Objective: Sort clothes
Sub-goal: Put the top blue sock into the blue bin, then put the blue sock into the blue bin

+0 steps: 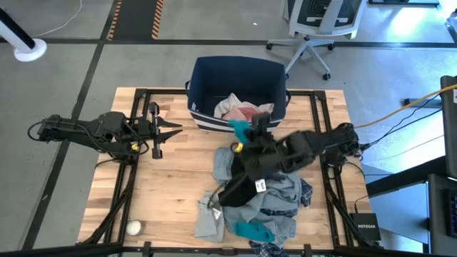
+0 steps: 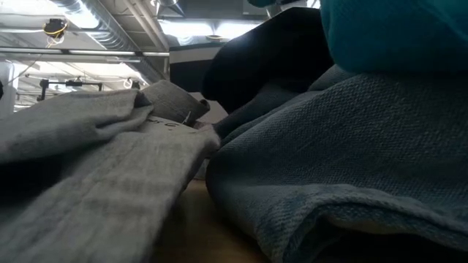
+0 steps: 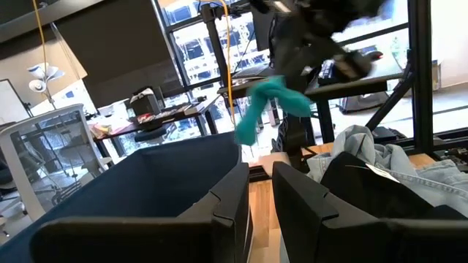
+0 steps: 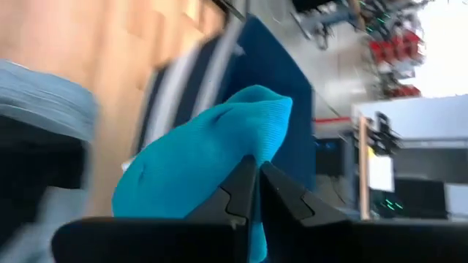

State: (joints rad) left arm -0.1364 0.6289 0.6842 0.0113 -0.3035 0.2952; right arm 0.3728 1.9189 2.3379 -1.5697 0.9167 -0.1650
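My right gripper (image 1: pixel 246 133) is shut on a teal sock (image 4: pixel 205 157), held above the near wall of the navy bin (image 1: pixel 239 78). The sock also shows in the left wrist view (image 3: pixel 267 102), hanging in the air. The bin holds white and pink garments (image 1: pixel 239 108). A pile lies on the table under my right arm: a black garment (image 1: pixel 239 182), denim (image 1: pixel 285 196), grey cloth (image 1: pixel 209 218), another teal sock (image 1: pixel 253 230) and plaid (image 1: pixel 307 194). My left gripper (image 1: pixel 178 128) hovers over the table's left part, empty, with a narrow gap between its fingers. My right gripper pinches the teal sock between its two fingers, part way along its length (image 4: pixel 238 164). A rounded end (image 4: pixel 270 109) sticks out past the fingertips. The fingers come slanting from the table's right. The sock is lifted clear and droops slack on both sides (image 3: pixel 248 128).
A small white ball (image 1: pixel 133 227) lies near the table's front left corner. In the low view, grey cloth (image 2: pixel 88 183) and denim (image 2: pixel 344 168) fill the picture. Bare wood (image 1: pixel 178 185) lies between my left gripper and the pile. An office chair (image 1: pixel 314 28) stands beyond the table.
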